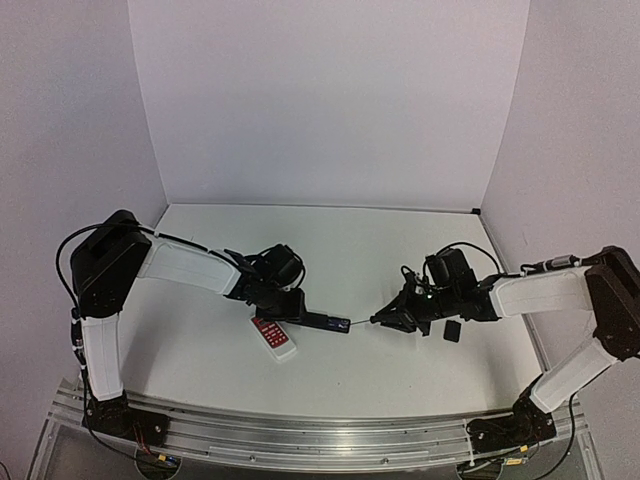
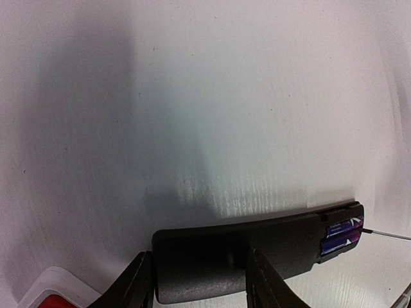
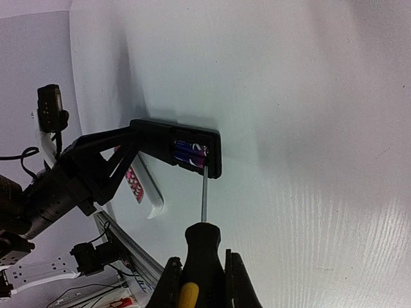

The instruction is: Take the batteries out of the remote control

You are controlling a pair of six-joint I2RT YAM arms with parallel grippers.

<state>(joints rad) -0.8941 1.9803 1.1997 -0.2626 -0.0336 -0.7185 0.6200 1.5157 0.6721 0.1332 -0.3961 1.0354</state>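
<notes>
Two batteries (image 3: 190, 153) sit in the open end of the black remote (image 2: 237, 247), which the left gripper (image 2: 199, 282) clamps. The right gripper (image 3: 200, 282) pinches the screwdriver (image 3: 203, 244), tip at the cells — a hard pry may slip or twist the remote loose.

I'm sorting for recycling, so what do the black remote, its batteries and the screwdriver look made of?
Black remote: probably moulded plastic, matte, with no glare on it. Batteries: glossy blue-purple wrap, likely a film over metal cells, though the casing is hidden. Screwdriver: thin grey shaft, apparently steel. Its black-and-yellow handle looks like plastic or rubber.
</notes>
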